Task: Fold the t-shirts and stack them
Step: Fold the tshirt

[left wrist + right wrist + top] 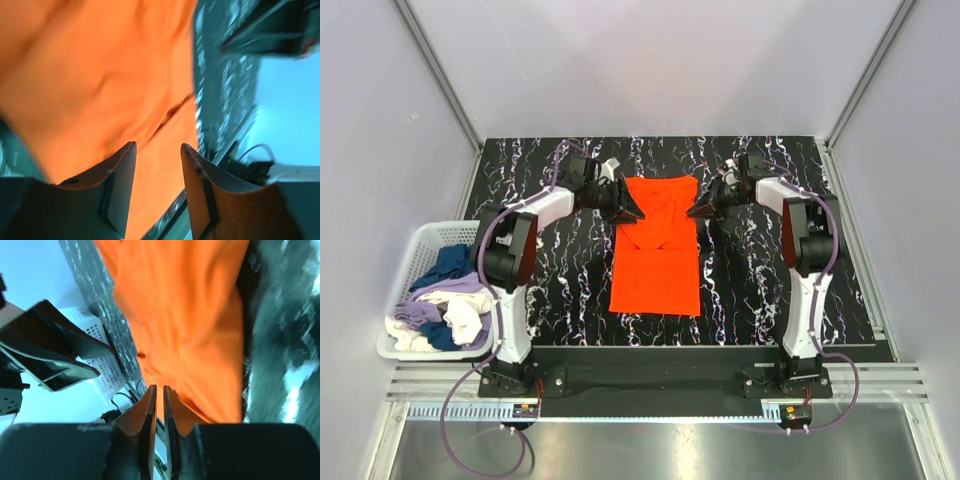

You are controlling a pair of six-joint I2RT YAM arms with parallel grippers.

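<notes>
An orange t-shirt [656,255] lies lengthwise in the middle of the black marbled table, its far part folded over with creases. My left gripper [638,213] hovers at the shirt's far left edge; in the left wrist view [159,146] its jaws are open and empty above the orange cloth [95,75]. My right gripper [691,211] is at the shirt's far right edge; in the right wrist view [156,388] its jaws are nearly closed with nothing seen between them, over the shirt [185,305].
A white basket [418,248] at the table's left edge holds several loose t-shirts [448,298] in blue, lilac and white. The basket also shows in the right wrist view [107,371]. Grey walls enclose the table on three sides.
</notes>
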